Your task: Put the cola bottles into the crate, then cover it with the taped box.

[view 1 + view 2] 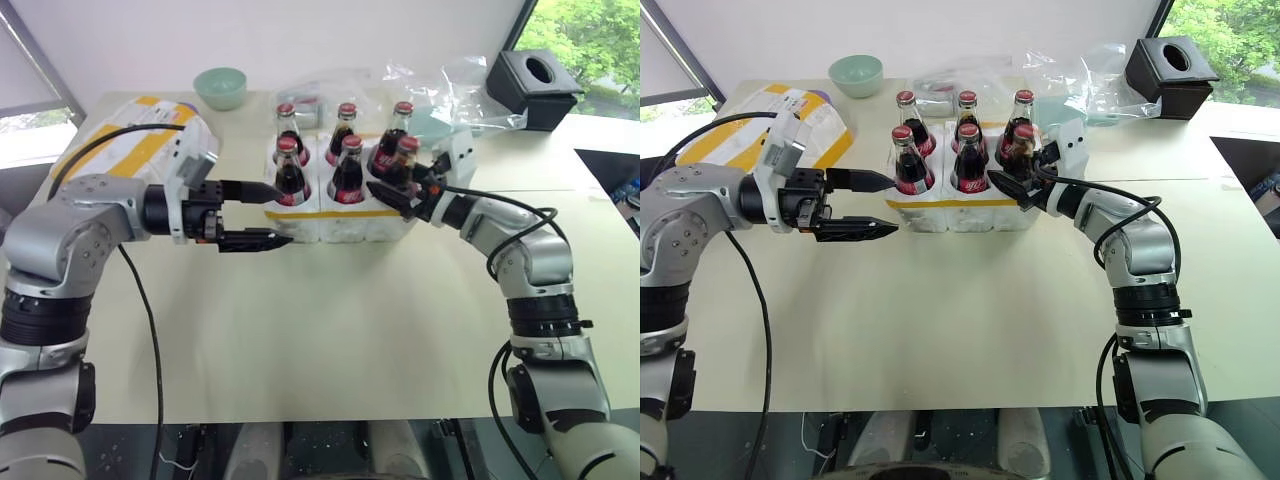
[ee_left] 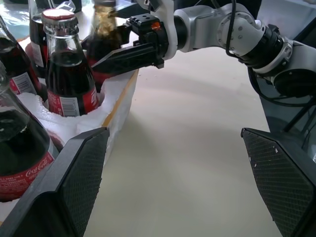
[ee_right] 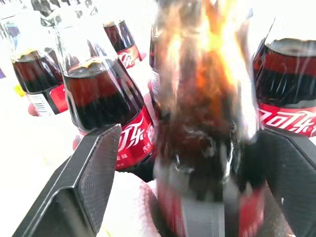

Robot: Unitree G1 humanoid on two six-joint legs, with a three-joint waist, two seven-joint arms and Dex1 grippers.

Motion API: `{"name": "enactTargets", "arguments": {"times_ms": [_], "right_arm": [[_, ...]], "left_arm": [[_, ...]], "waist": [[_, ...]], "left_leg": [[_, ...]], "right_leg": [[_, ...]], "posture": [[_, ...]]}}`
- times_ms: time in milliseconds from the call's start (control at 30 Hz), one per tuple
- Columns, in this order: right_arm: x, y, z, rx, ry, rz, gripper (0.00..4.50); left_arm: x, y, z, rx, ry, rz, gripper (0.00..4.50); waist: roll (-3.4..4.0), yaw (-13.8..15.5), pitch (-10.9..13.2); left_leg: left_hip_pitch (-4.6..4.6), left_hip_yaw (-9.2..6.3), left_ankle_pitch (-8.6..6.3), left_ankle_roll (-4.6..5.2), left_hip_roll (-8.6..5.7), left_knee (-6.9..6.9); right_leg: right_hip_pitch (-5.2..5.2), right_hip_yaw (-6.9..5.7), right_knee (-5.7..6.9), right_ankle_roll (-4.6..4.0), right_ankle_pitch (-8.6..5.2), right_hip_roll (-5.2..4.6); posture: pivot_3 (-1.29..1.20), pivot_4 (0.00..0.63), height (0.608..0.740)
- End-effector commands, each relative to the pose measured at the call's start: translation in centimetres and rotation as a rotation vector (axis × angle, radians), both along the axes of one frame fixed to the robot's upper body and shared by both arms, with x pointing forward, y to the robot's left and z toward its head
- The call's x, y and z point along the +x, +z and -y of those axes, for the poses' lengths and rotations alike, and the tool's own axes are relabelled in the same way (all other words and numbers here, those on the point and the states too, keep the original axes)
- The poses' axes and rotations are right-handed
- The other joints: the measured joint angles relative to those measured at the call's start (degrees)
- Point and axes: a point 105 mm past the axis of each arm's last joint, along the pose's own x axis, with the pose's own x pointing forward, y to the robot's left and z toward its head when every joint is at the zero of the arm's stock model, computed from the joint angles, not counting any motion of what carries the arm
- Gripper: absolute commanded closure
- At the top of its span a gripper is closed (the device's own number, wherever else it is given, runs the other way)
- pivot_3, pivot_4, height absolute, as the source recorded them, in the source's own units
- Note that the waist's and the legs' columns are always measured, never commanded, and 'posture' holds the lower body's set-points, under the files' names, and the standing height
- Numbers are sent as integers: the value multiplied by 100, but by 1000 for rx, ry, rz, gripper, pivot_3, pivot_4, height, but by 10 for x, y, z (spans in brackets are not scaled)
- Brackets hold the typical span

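bottles (image 1: 348,160): dark cola, red caps, red labels with white script | crate (image 1: 340,222): white foam, yellow band | taped box (image 1: 135,135), at 10 o'clock: white, broad yellow stripes | bowl (image 1: 220,87): pale green | tissue box (image 1: 533,87): black

Left tool (image 1: 878,204) points sideways toward the right tool (image 1: 409,187), fingers spread wide; right tool's fingers stand parted, arm bent.

A test room: bare table (image 1: 330,340), plain wall, window greenery.
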Motion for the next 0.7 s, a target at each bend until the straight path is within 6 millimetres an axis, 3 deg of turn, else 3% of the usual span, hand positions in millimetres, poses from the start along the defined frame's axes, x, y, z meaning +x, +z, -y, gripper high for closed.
{"name": "enactTargets", "arguments": {"times_ms": [33,233,300,433,533,700], "right_arm": [[-9,12,2,-8,12,47,74],[-40,23,26,-71,15,73,74],[-53,27,36,-100,14,74,74],[-88,46,66,-134,13,68,74],[-99,57,79,-134,-17,44,74],[-122,66,76,-189,62,54,74]], "left_arm": [[0,12,-11,-11,60,69,0],[19,15,-52,-9,375,117,0],[24,6,-71,79,515,161,0],[41,-17,-145,442,976,348,0],[44,-27,-182,633,1151,477,0],[37,-49,-200,773,1207,532,0]], "waist": [[0,5,0],[0,27,0],[0,27,0],[0,29,0],[-1,32,-1],[-10,52,-6]], "left_leg": [[0,0,0,0,0,0],[-5,-2,0,0,-1,1],[-4,-2,0,0,-1,2],[-1,0,0,0,0,-3],[0,3,-1,0,1,-2],[0,3,-1,-1,2,0]], "right_leg": [[0,0,0,0,0,0],[-6,0,5,0,0,-1],[-6,1,6,-1,0,-1],[-6,3,6,-2,-2,-1],[-6,4,5,-4,-2,-1],[-3,4,-3,-23,-12,-3]], "posture": [[0,150,739],[0,150,739],[0,150,739],[0,150,739],[0,150,739],[0,150,739]]}}
